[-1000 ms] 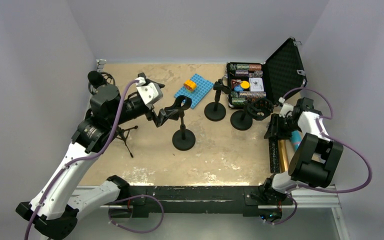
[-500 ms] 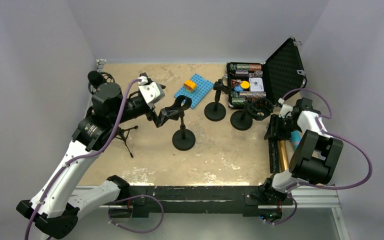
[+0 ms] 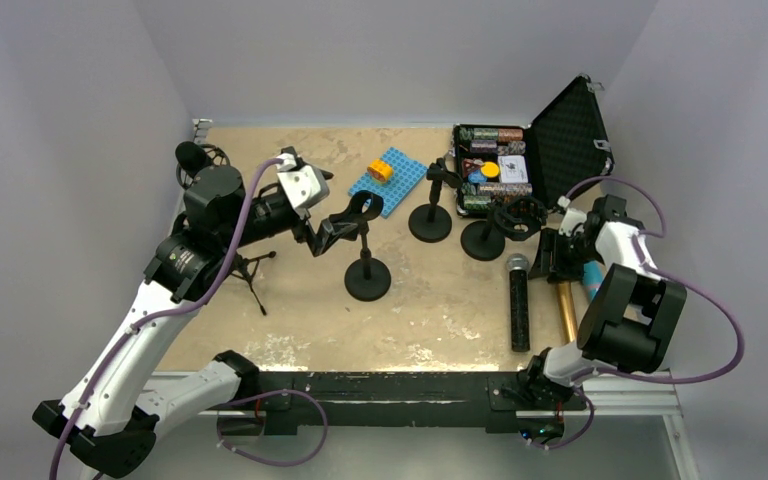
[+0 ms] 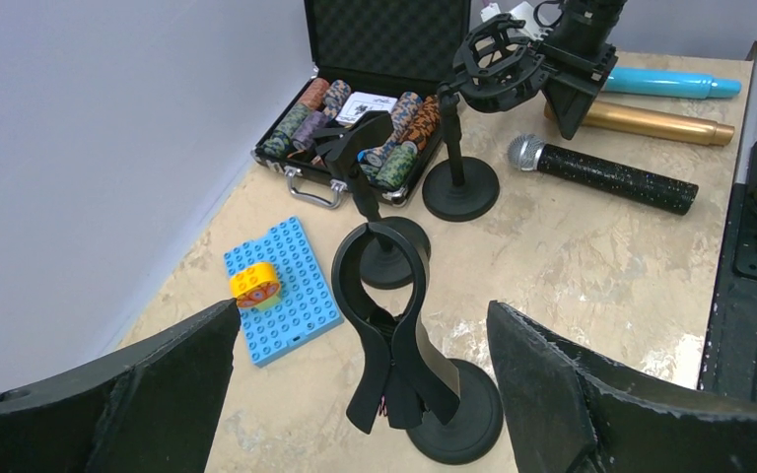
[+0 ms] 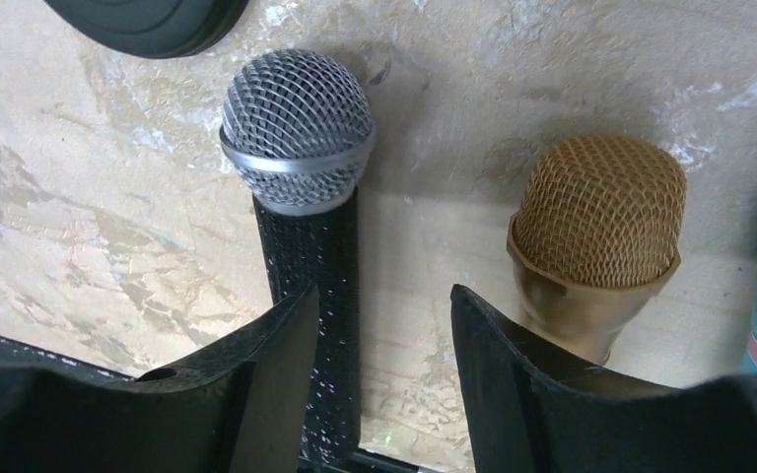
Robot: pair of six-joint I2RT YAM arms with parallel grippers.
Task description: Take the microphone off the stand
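A black microphone [image 3: 518, 300] with a silver mesh head lies flat on the table; it also shows in the right wrist view [image 5: 298, 138] and the left wrist view [image 4: 601, 173]. My right gripper [image 3: 552, 256] is open just above it, one finger [image 5: 256, 379] over its handle, gripping nothing [image 5: 384, 345]. My left gripper [image 3: 345, 222] is open wide [image 4: 363, 310] on either side of a black stand [image 3: 367, 270] whose clip [image 4: 384, 296] is empty.
A gold microphone [image 3: 565, 305] and a teal one [image 3: 592, 276] lie right of the black one. Two more stands [image 3: 430, 215] [image 3: 484, 238], an open chip case [image 3: 500, 170] and a blue brick plate [image 3: 388, 182] sit behind. A tripod with a shock-mounted mic [image 3: 196, 158] stands back left.
The black microphone has moved left, away from the gold one, and its silver head now shows. My right gripper has shifted slightly. The left arm has not moved.
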